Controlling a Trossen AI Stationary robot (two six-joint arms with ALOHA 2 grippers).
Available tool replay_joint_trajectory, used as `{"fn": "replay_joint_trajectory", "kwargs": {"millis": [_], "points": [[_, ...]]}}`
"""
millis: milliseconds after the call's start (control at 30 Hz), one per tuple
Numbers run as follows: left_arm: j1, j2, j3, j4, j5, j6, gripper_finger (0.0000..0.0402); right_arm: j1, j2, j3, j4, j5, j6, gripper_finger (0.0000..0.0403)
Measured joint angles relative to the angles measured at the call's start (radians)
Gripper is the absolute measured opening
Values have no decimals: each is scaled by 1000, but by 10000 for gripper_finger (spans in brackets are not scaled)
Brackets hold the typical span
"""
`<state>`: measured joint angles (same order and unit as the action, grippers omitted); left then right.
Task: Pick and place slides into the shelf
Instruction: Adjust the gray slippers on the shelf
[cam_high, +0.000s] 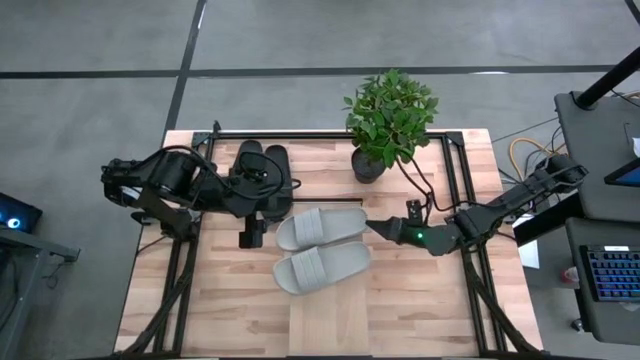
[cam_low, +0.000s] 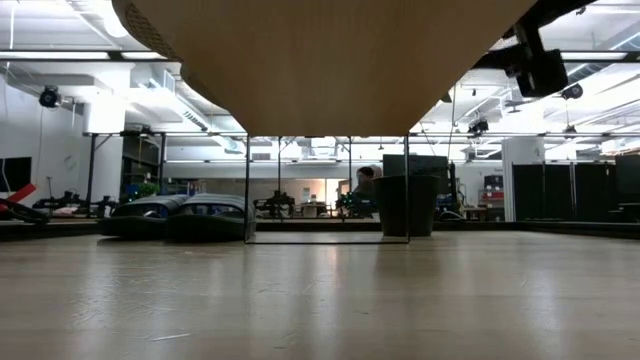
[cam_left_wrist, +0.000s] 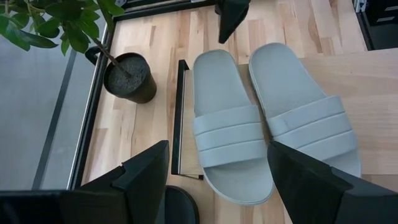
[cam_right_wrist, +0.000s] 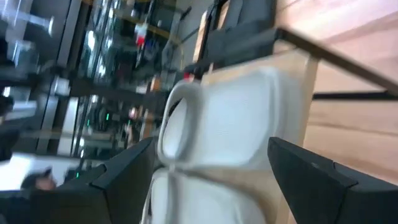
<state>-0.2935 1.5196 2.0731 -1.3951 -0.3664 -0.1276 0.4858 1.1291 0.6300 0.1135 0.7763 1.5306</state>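
On the table's left, the left gripper (cam_high: 250, 232) hangs with jaws released beside the black slides (cam_high: 262, 166). The grey slides (cam_high: 322, 247) lie mid-table on the shelf (cam_high: 330, 300), long axes running left-right. The right gripper (cam_high: 377, 229), jaws spread, almost touches the far grey slide's right end, so it looks nearer.

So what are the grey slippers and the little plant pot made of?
The pale grey slides look like soft moulded foam or rubber: matte, one piece, with ribbed straps and rounded edges. I can't tell which for sure. The plant pot looks like dark plastic or glazed ceramic, since its smooth rim is a little shiny. The stuff inside it looks like gritty soil or gravel.
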Motion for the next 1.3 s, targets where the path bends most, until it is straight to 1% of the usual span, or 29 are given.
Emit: {"fn": "replay_joint_trajectory", "kwargs": {"millis": [133,300,467,700,867,1100,1300], "points": [[0,0,0,1,0,0,256,22,-4,0,30,-82,-44,301],[0,0,0,4,0,2,256,39,9,53,2,-89,-81,301],[0,0,0,8,0,2,256,37,44,143,-79,-101,-126,294],[0,0,-1,28,0,3,256,37,140,262,-195,-194,-143,279],[0,0,-2,27,0,3,256,31,223,352,-222,-214,-167,276],[0,0,-2,27,1,4,256,0,359,473,-246,-326,-186,268],[0,-1,-2,26,47,4,256,-16,446,569,-299,-383,-193,256]]}}
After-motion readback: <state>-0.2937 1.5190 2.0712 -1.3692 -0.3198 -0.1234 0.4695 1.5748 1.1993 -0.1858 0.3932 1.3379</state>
